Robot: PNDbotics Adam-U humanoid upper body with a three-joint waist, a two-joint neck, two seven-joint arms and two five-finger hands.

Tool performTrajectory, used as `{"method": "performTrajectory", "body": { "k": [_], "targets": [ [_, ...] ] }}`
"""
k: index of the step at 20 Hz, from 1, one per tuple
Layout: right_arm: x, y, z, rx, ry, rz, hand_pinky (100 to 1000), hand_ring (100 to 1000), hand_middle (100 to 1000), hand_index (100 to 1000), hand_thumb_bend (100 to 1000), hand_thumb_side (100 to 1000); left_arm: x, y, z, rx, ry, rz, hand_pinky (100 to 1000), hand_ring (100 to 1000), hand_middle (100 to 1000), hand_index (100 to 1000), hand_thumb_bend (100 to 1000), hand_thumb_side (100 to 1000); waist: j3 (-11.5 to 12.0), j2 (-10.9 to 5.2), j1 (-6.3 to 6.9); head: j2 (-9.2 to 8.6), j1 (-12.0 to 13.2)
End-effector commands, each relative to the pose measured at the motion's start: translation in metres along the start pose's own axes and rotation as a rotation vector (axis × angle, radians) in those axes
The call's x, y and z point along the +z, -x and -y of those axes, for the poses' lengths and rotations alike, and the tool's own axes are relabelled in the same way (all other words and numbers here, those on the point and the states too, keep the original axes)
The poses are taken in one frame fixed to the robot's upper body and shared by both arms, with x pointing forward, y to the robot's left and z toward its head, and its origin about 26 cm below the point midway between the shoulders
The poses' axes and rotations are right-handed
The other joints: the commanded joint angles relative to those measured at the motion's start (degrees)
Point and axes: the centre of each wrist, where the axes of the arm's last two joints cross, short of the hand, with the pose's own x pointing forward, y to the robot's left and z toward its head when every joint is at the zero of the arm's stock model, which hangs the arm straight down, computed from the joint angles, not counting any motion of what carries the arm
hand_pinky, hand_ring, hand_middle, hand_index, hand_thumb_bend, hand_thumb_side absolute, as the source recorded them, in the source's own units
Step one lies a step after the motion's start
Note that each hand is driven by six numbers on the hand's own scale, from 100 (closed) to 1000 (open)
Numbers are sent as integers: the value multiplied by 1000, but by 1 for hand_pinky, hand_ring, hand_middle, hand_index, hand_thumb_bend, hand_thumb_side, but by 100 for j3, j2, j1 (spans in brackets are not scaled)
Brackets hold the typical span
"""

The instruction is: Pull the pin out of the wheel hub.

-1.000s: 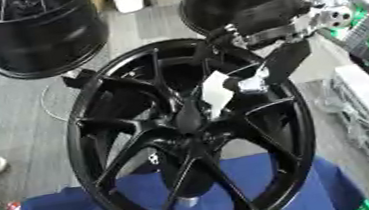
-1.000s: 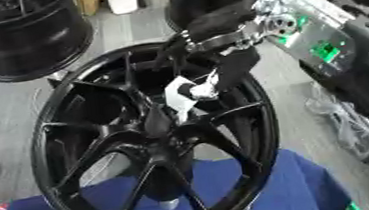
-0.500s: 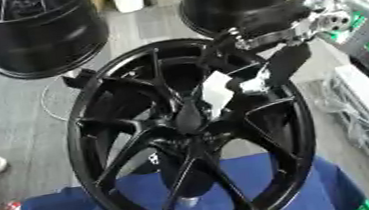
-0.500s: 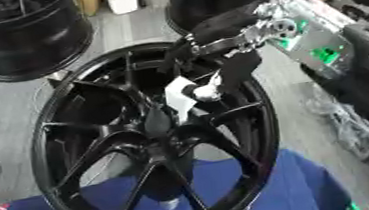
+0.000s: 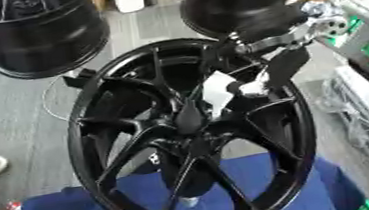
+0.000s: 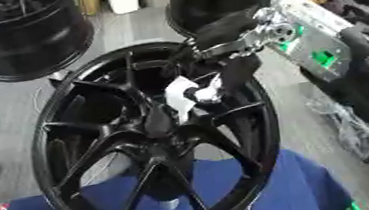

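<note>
Above the glossy black multi-spoke alloy wheel hub, propped face-up for access, right hand fingers curled pinching small white tagged pin.

Pin mostly hidden by right hand fingers (blurred); left hand unseen.
</note>
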Motion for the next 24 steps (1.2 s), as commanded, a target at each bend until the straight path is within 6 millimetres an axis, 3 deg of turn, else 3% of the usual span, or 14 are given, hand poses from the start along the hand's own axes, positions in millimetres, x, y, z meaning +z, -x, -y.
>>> {"method": "performTrajectory", "body": {
  "k": [1, 7, 19, 24],
  "targets": [
    [5, 3, 4, 118, -135, 68, 789, 769, 869, 952, 102, 835, -4, -7, -2, -14, 7, 25, 701, 546, 518, 656, 506, 638, 7, -63, 23, -33, -19],
    [3, 4, 0, 120, -145, 74, 787, 768, 854, 947, 119, 779, -4, -7, -2, -12, 7, 25, 701, 546, 518, 656, 507, 639, 10, -56, 24, -48, -19],
    [0, 10, -7, 108, -162, 61, 784, 763, 815, 933, 126, 570, -4, -8, -1, -10, 8, 28, 701, 546, 518, 656, 507, 639, 42, -33, 31, -63, -50],
    [8, 12, -13, 88, -164, 40, 775, 752, 776, 912, 104, 479, -5, -8, 0, -8, 9, 31, 702, 546, 518, 656, 507, 640, 68, -7, 29, -89, -77]
  ]
}}
